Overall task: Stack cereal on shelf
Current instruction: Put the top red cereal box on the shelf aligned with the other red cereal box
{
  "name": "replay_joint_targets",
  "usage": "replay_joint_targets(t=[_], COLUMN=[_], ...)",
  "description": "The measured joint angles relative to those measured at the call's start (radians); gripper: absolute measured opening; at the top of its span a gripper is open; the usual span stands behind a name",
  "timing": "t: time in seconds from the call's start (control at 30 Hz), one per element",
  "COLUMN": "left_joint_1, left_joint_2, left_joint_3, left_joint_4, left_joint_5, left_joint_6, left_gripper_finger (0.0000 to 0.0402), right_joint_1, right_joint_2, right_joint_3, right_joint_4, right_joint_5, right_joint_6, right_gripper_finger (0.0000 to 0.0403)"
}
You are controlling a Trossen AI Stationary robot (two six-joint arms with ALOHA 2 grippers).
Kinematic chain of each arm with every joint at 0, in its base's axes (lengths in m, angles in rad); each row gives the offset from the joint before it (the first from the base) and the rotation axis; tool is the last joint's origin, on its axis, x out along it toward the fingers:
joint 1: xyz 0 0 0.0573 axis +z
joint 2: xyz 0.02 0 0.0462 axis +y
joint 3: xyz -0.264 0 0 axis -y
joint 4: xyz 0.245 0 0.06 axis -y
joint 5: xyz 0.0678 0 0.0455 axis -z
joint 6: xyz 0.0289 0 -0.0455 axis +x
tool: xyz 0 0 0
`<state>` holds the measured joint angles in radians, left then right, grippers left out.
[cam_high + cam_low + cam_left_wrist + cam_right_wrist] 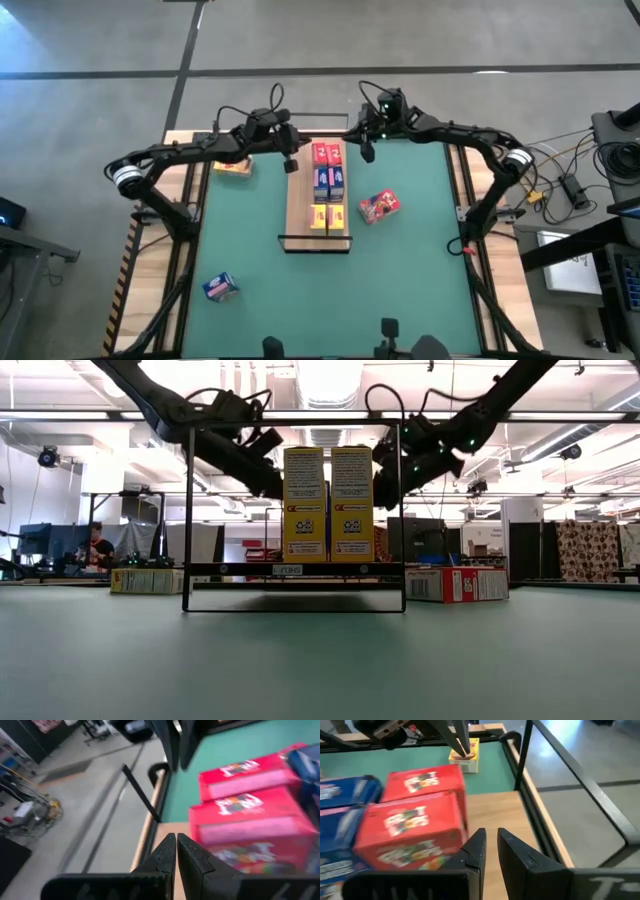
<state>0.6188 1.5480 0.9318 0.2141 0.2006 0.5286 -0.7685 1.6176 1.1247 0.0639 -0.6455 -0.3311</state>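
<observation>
The left pincer [291, 163] hangs over the far end of the shelf [299, 215], its fingers [167, 856] pressed together with nothing between them. Just beside it, toward the right arm, stand two red boxes [327, 154] side by side at that end of the board. Across those boxes from it is the right pincer [367, 152], its fingers [478, 851] nearly together with only a thin gap, holding nothing; the red boxes are close against its left side in the right wrist view.

Going along the board away from both pincers, two blue boxes [330, 182] come next after the red pair, and two yellow boxes [328, 215] stand at the near end, next to the black wire frame [314, 238]. In the low view the yellow pair stands upright on the shelf, between the frame's uprights.

Off the board, a yellow box [232, 167] lies on the surface just out from the left pincer, on the left arm's side. A red box [379, 206] lies tilted on the green mat [420, 270] near the right pincer, beside the shelf's right edge. A blue box [220, 287] lies well apart, toward the near left corner of the mat.
</observation>
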Motion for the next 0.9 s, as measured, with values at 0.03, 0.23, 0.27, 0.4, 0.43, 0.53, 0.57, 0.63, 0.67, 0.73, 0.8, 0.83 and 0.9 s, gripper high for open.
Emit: replay_joint_targets(t=[0.03, 0.23, 0.27, 0.4, 0.43, 0.53, 0.57, 0.63, 0.67, 0.73, 0.8, 0.83, 0.9], left_joint_1=[-0.002, -0.003, -0.003, -0.006, -0.007, -0.009, -0.009, -0.009, -0.009, -0.009, -0.009, -0.009, -0.009], left_joint_2=[-0.009, -0.056, -0.056, -0.050, -0.044, -0.026, -0.019, -0.005, 0.002, 0.011, 0.016, 0.017, 0.018], left_joint_3=[0.000, 0.000, -0.002, -0.003, -0.003, -0.004, -0.004, -0.004, -0.004, -0.004, -0.004, -0.004, -0.004], left_joint_4=[-0.026, -0.176, -0.193, -0.227, -0.234, -0.233, -0.228, -0.220, -0.216, -0.201, -0.189, -0.188, -0.187], left_joint_5=[0.000, 0.066, 0.093, 0.193, 0.201, 0.205, 0.205, 0.204, 0.204, 0.204, 0.204, 0.204, 0.203], left_joint_6=[0.000, -0.011, -0.012, -0.017, -0.019, -0.022, -0.022, -0.022, -0.023, -0.025, -0.026, -0.026, -0.029], left_gripper_finger=[0.0000, 0.0000, 0.0000, 0.0000, 0.0000, 0.0000, 0.0000, 0.0000, 0.0000, 0.0000, 0.0000, 0.0000, 0.0000], right_joint_1=[0.000, 0.013, 0.016, 0.040, 0.047, 0.072, 0.078, 0.093, 0.097, 0.101, 0.101, 0.101, 0.101], right_joint_2=[-0.016, -0.118, -0.134, -0.182, -0.189, -0.193, -0.193, -0.193, -0.193, -0.189, -0.178, -0.173, -0.153], right_joint_3=[0.000, -0.021, -0.033, -0.091, -0.108, -0.152, -0.166, -0.200, -0.213, -0.232, -0.247, -0.255, -0.268], right_joint_4=[-0.024, -0.109, -0.109, -0.111, -0.111, -0.081, -0.056, 0.012, 0.041, 0.091, 0.144, 0.165, 0.209], right_joint_5=[0.003, 0.023, 0.022, 0.020, 0.020, 0.020, 0.022, 0.037, 0.049, 0.063, 0.071, 0.071, 0.072], right_joint_6=[-0.001, -0.010, -0.010, -0.010, -0.010, 0.006, 0.022, 0.039, 0.048, 0.061, 0.072, 0.078, 0.090], right_gripper_finger=[0.0038, 0.0038, 0.0038, 0.0038, 0.0038, 0.0038, 0.0038, 0.0038, 0.0038, 0.0038, 0.0038, 0.0038, 0.0038])
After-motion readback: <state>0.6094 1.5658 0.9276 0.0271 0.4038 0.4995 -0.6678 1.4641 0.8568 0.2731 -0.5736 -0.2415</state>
